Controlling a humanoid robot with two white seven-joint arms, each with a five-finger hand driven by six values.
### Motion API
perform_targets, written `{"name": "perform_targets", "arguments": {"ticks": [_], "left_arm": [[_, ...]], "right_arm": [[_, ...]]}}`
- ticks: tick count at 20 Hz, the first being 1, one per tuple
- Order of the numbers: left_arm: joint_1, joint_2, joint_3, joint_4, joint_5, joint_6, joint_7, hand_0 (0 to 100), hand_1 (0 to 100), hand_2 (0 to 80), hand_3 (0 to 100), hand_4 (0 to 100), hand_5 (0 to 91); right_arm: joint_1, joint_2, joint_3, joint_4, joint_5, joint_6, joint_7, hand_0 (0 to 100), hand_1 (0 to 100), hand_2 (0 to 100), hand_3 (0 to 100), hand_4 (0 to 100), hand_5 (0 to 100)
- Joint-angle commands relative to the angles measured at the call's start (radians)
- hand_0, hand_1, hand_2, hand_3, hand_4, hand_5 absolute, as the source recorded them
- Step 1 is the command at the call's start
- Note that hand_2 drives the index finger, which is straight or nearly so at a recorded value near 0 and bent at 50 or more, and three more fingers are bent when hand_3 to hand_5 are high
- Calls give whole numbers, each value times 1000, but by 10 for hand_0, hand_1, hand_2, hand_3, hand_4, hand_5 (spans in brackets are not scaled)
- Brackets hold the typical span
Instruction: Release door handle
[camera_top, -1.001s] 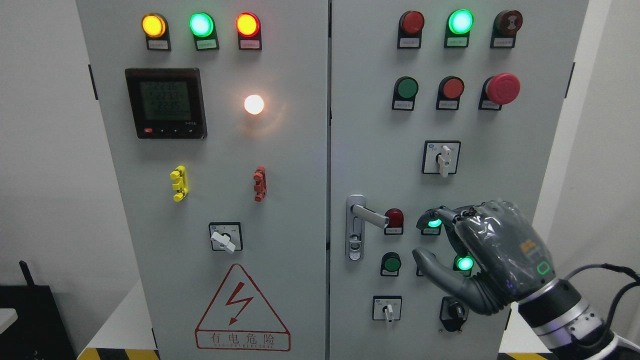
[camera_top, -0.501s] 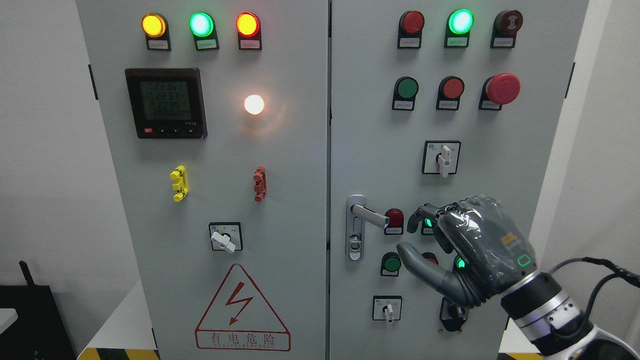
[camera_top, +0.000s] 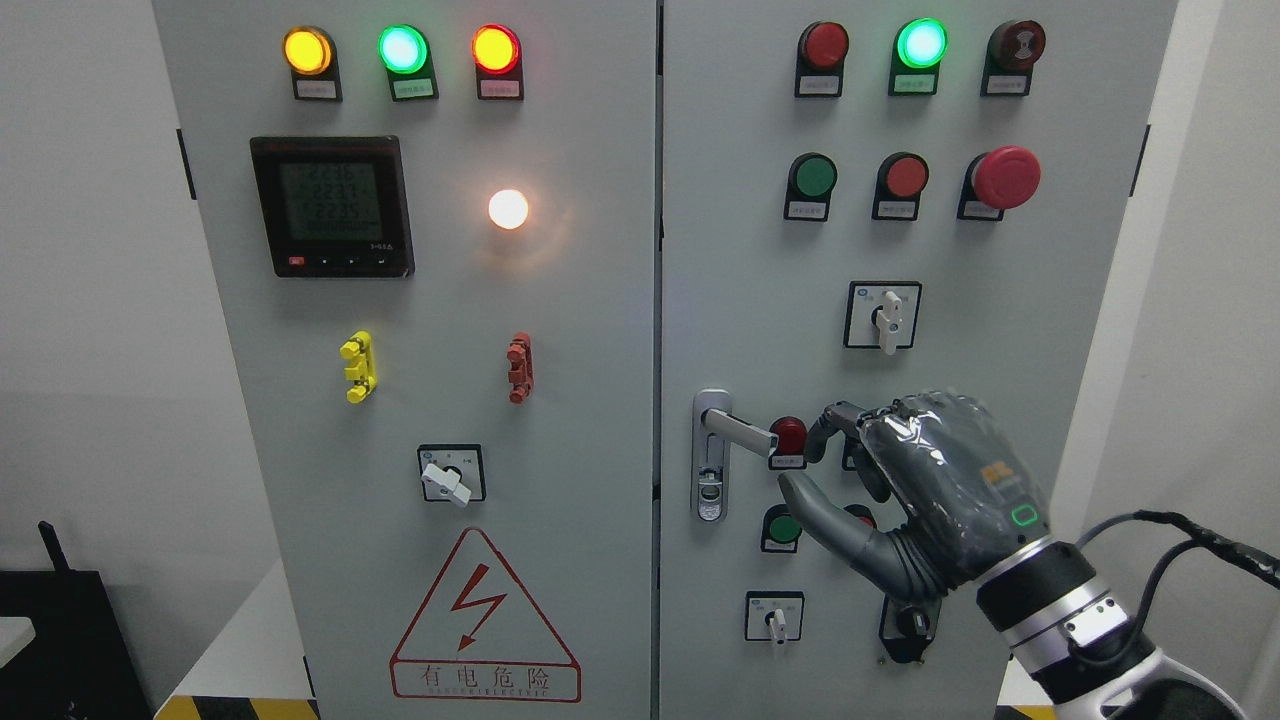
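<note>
Since a second ago your right hand (camera_top: 880, 490) has slid leftward across the cabinet face, from over the lit green buttons to a spot just right of the door handle (camera_top: 738, 430). Take the handle as your landmark. Nearest the camera, the silver wrist and its black cable come in well below and right of the handle. Ahead of that the hand hangs with its fingers loosely curved and its thumb stretched out toward the handle's lower side; it grips nothing, and a sliver of grey door shows between the fingertips and the lever's free end. On the door itself, the red indicator (camera_top: 789, 437) sits right at the lever's tip, with the fingertips touching or just short of it; you cannot tell which from here. The green button (camera_top: 783, 527) lies below the handle, beside the thumb. Left of the handle, past the door seam, the other door carries the warning triangle (camera_top: 484, 620) low down and the meter display (camera_top: 332, 207) high up. The handle's lever points right and slightly downward from its chrome plate. Your left hand is out of view. As a judgement, the hand already stands free of the handle, though it is closing in rather than clearing off; your next move calls for bringing the hand on to the lever and closing the fingers around it.
</note>
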Motion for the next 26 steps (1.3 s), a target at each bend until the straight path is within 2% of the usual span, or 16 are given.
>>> {"name": "perform_targets", "arguments": {"ticks": [1, 4, 9, 14, 16, 17, 24, 26], "left_arm": [[0, 0, 0, -31, 1, 0, 1, 120, 389, 0, 0, 0, 0], [0, 0, 0, -31, 1, 0, 1, 120, 389, 0, 0, 0, 0], [0, 0, 0, -31, -1, 0, 1, 120, 389, 0, 0, 0, 0], [0, 0, 0, -31, 1, 0, 1, 120, 389, 0, 0, 0, 0], [0, 0, 0, -31, -1, 0, 1, 120, 389, 0, 0, 0, 0], [0, 0, 0, -31, -1, 0, 1, 120, 389, 0, 0, 0, 0], [0, 0, 0, -31, -1, 0, 1, 120, 389, 0, 0, 0, 0], [0, 0, 0, -31, 1, 0, 1, 120, 389, 0, 0, 0, 0]], "right_arm": [[-12, 35, 20, 0, -17, 14, -4, 413, 46, 496, 1000, 1000, 1000], [-12, 35, 20, 0, -19, 17, -4, 410, 64, 491, 1000, 1000, 1000], [-18, 35, 20, 8, -19, 82, 0, 407, 81, 482, 1000, 1000, 1000], [-34, 36, 18, 24, -22, 83, 2, 406, 94, 472, 1000, 1000, 1000], [-41, 38, 17, 26, -26, 83, 23, 407, 96, 471, 1000, 1000, 1000], [-46, 42, 18, 27, -27, 83, 36, 406, 99, 471, 1000, 1000, 1000], [-73, 67, 14, 69, -30, 83, 40, 407, 105, 465, 1000, 1000, 1000], [-86, 79, 14, 70, -30, 83, 57, 406, 109, 465, 1000, 1000, 1000]]}}
